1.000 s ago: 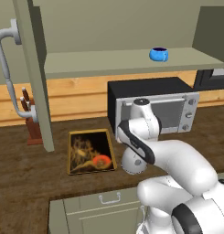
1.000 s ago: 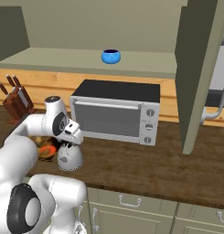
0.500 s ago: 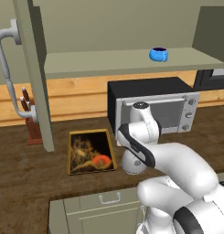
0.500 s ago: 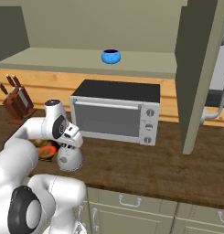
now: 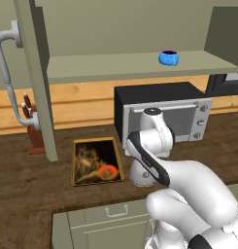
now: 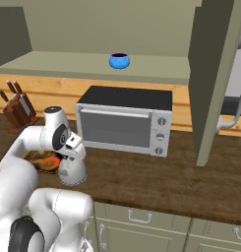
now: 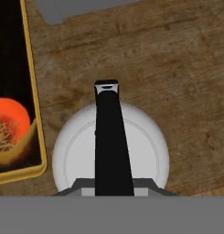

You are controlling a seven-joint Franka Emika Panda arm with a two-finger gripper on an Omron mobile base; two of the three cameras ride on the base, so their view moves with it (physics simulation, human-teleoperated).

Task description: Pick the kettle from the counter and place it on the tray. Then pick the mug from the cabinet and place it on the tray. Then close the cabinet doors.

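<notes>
The silvery-white kettle [image 5: 139, 176] [image 6: 73, 172] stands on the dark wood counter [image 5: 23, 180] just right of the tray [image 5: 91, 155], in front of the microwave. My gripper [image 7: 114, 185] hangs straight over it, and its jaws press both sides of the kettle's [image 7: 145, 151] black handle. The tray's golden rim [image 7: 31, 91] lies close beside the kettle, apart from it. A blue mug [image 5: 168, 58] [image 6: 119, 60] sits on the cabinet shelf [image 5: 115, 68]. Both cabinet doors stand open, the left door [image 5: 40, 82] and the right door [image 6: 213, 74].
A grey microwave [image 5: 164, 114] [image 6: 124, 120] stands right behind the kettle. A knife block [image 5: 33, 131] [image 6: 16, 110] is against the wall at the left. The open left door hangs over the counter beside the tray. Drawers [image 5: 101, 223] run below the counter edge.
The jaws have closed from wide open onto the kettle's handle. The hand has sunk a little toward the kettle. The kettle has shifted slightly; tray and mug have not moved.
</notes>
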